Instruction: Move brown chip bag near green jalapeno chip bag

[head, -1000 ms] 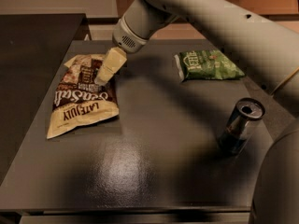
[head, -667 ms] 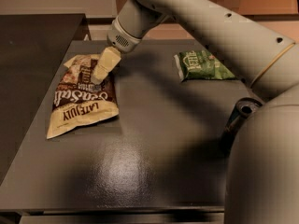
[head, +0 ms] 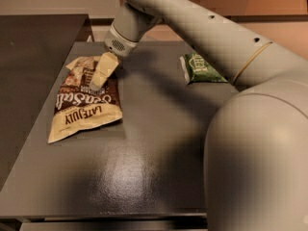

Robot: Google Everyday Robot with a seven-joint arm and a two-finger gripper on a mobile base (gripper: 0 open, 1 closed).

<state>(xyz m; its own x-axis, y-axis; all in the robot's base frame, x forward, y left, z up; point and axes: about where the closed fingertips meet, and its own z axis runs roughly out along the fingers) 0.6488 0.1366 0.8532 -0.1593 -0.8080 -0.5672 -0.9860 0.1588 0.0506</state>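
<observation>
The brown chip bag (head: 85, 102) lies flat at the left of the dark table (head: 149, 148), its "Sea Salt" and "LATE JULY" lettering facing up. My gripper (head: 102, 73) reaches down over the bag's upper end and appears to touch it. The green jalapeno chip bag (head: 200, 69) lies at the far right of the table, well apart from the brown bag. The arm partly covers its right end.
My arm's large elbow (head: 255, 148) fills the right side of the view and hides that part of the table. A second dark surface (head: 29, 57) adjoins the table on the left. A wall runs along the back.
The gripper has moved a little left and down onto the brown bag's top. The arm has swung closer to the camera and now hides the drink can at the right.
</observation>
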